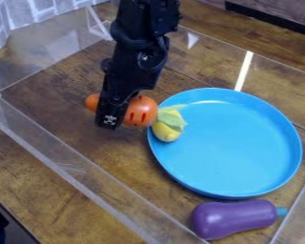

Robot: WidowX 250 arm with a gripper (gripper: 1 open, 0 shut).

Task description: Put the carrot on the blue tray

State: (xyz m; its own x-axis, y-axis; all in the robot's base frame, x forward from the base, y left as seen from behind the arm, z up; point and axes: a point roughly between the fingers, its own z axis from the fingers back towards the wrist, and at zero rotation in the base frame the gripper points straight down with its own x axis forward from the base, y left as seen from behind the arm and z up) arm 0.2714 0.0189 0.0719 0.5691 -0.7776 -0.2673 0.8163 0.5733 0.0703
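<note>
The carrot [144, 111] is orange with dark stripes and lies crosswise just left of the blue tray [244, 148]. Its light green leafy top [170, 124] hangs over the tray's left rim. My gripper [113, 112] comes down from above and is shut on the carrot's middle, so orange shows on both sides of the black fingers [108, 118]. The carrot's middle is hidden behind the fingers. The tray is a large round blue plate with a yellow lemon on it, at its left edge.
A purple eggplant [234, 218] lies at the front, just below the tray. Clear plastic walls [66, 162] fence the wooden table on the left and front. White cloth [28, 14] sits at the back left.
</note>
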